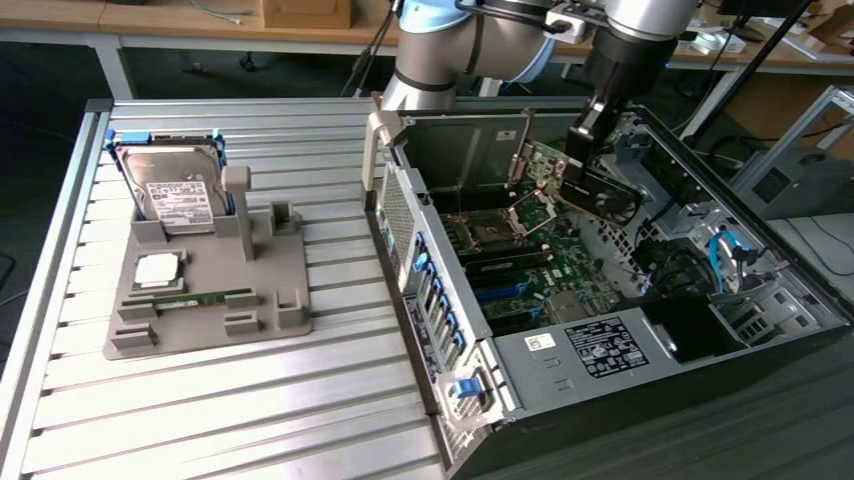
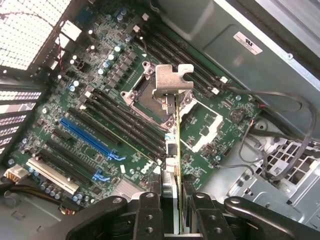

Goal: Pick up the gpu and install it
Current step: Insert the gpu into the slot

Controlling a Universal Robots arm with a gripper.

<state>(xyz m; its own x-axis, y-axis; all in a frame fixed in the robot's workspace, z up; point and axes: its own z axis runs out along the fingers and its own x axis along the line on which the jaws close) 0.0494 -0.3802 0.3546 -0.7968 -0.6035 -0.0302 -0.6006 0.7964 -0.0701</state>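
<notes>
- Wrist view: the gpu [image 2: 178,150] shows edge-on, its silver bracket [image 2: 172,80] at the far end, held over the motherboard [image 2: 100,100] near the processor socket [image 2: 142,97].
- It is not seated in the blue slot [image 2: 87,136], which lies off to one side.
- The tool [image 2: 178,222] pinches the card, one finger pressed to each face.
- Exterior view: the card hangs tilted inside the open computer case [image 1: 561,365], under the arm [image 1: 467,45].
- The case lies on its side on a ribbed metal worktop [image 1: 200,420].
- On the exterior view's left a grey tray [image 1: 280,320] carries a hard drive [image 1: 180,195], a processor chip [image 1: 158,268] and a memory stick [image 1: 200,297].
- Wooden desks [image 1: 160,20] and a cardboard box [image 1: 307,12] stand behind.
</notes>
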